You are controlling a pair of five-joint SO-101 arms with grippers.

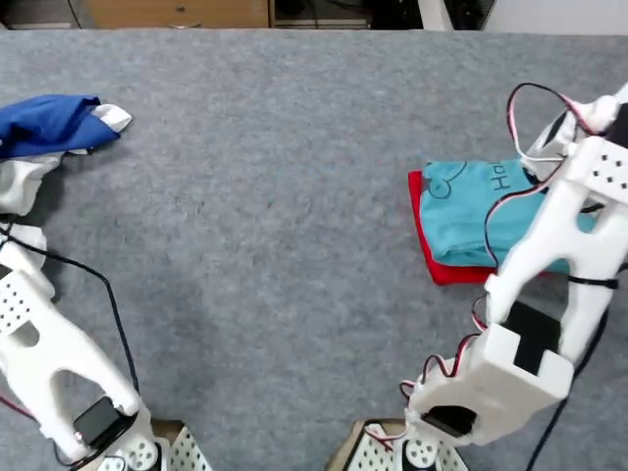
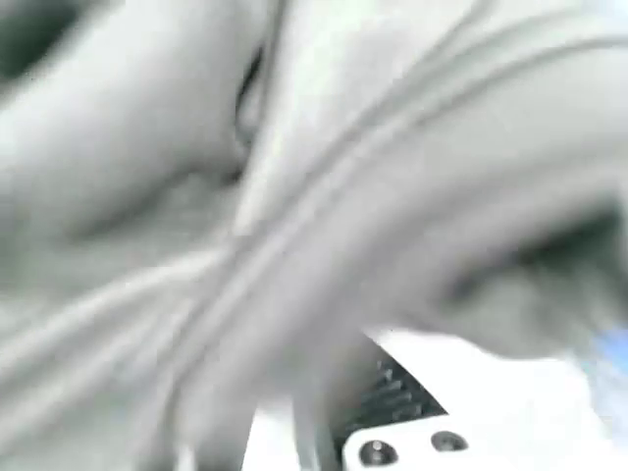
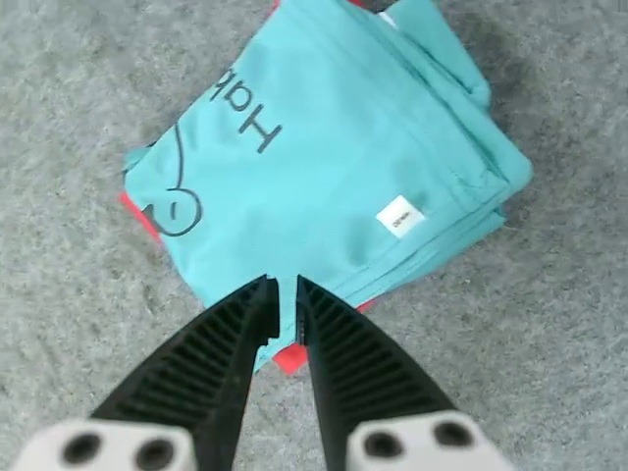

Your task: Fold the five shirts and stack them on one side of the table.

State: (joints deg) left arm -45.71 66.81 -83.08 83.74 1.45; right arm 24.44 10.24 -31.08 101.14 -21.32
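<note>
teal shirt lies folded on red shirt under the empty right claw, pressed almost together; next probably fetching white shirt; left claw grip: cannot tell.

Folded teal cotton shirt: black lettering on top, cut off by fold, no whole word legible. Small white tag nr one edge: print too small to read.

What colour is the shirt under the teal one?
Red. The bottom shirt peeks out under the teal shirt, clearest in the high view.
</note>
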